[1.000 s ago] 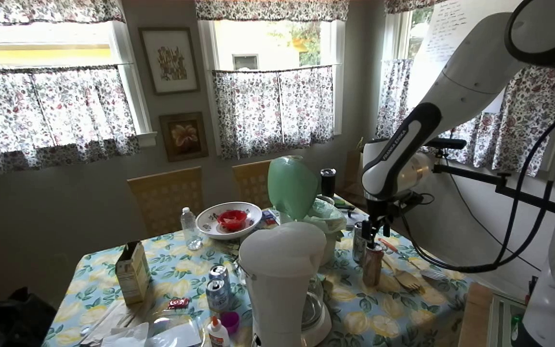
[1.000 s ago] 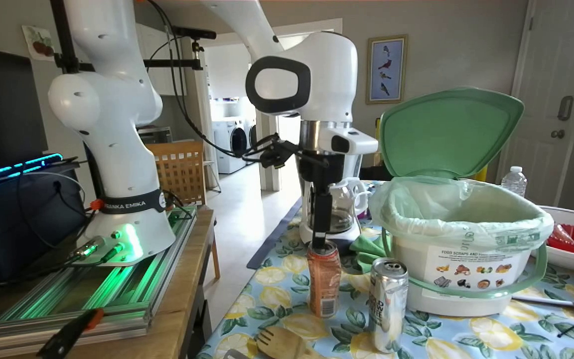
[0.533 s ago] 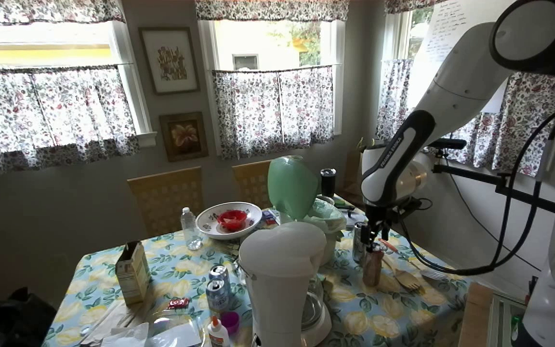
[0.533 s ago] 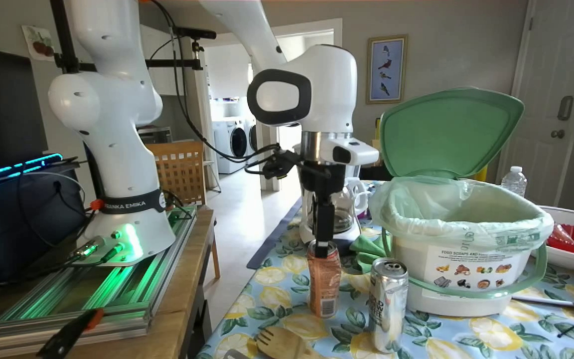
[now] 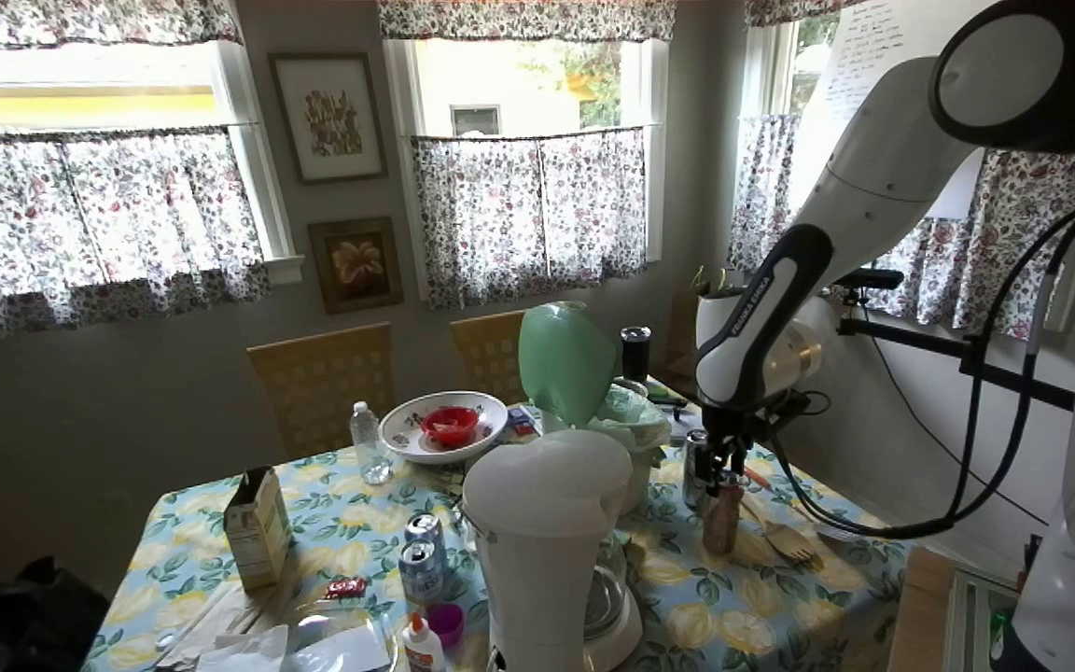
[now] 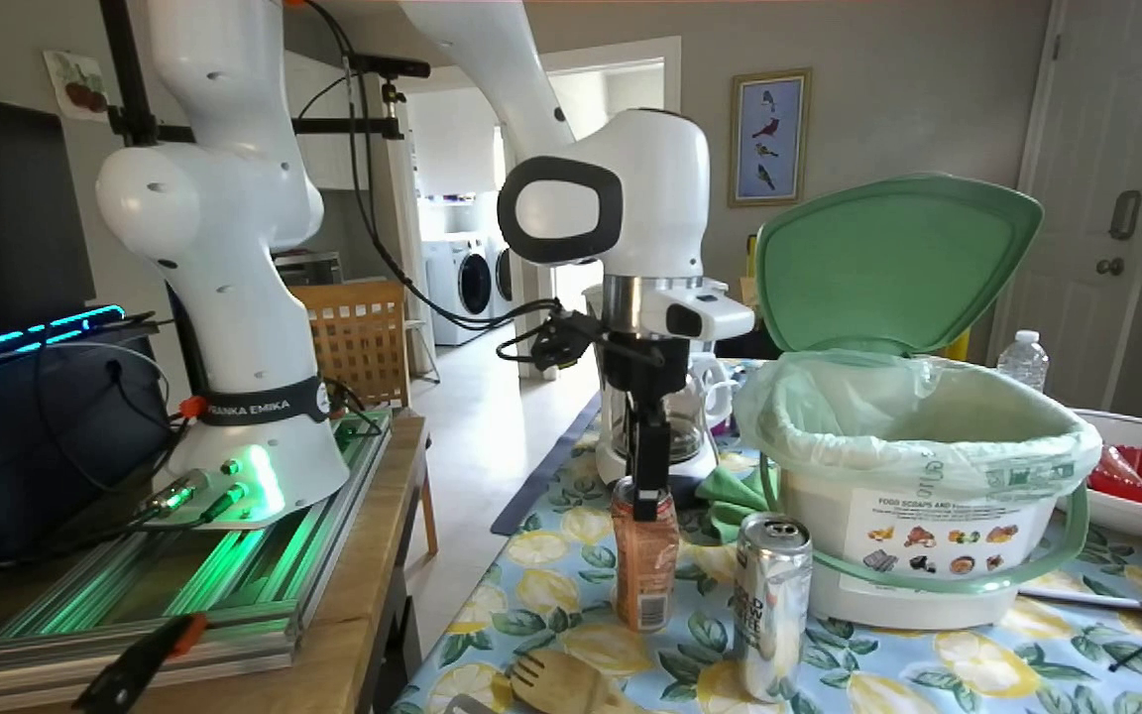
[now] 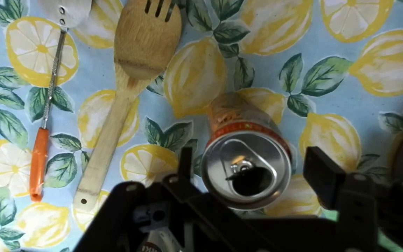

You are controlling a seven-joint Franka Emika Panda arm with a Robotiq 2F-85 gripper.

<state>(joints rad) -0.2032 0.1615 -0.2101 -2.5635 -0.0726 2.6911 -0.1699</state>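
An orange can [image 6: 644, 575] with a silver top stands upright on the lemon-print tablecloth, its upper part dented. In the wrist view its lid [image 7: 219, 168] lies between the fingers of my gripper [image 7: 252, 168], with a gap visible on either side. The jaws are open around the can's top, gripping nothing. Both exterior views show the gripper [image 5: 724, 474] pointing down at the can. A silver can [image 6: 772, 610] stands close by, partly hidden in an exterior view [image 5: 693, 481]. A wooden slotted spatula [image 7: 145, 42] and an orange-handled utensil [image 7: 39, 164] lie beside the orange can.
A lined scrap bin [image 6: 928, 535] with its green lid [image 6: 898, 268] raised stands near the cans. Also on the table are a white coffee maker [image 5: 547, 541], a patterned bowl [image 5: 402, 443], a plastic bottle [image 5: 366, 448], a carton [image 5: 256, 537] and two blue-silver cans [image 5: 421, 574].
My gripper has come down over the orange can's top, and its fingers have drawn somewhat closer together. Both nearby cans stay where they were.
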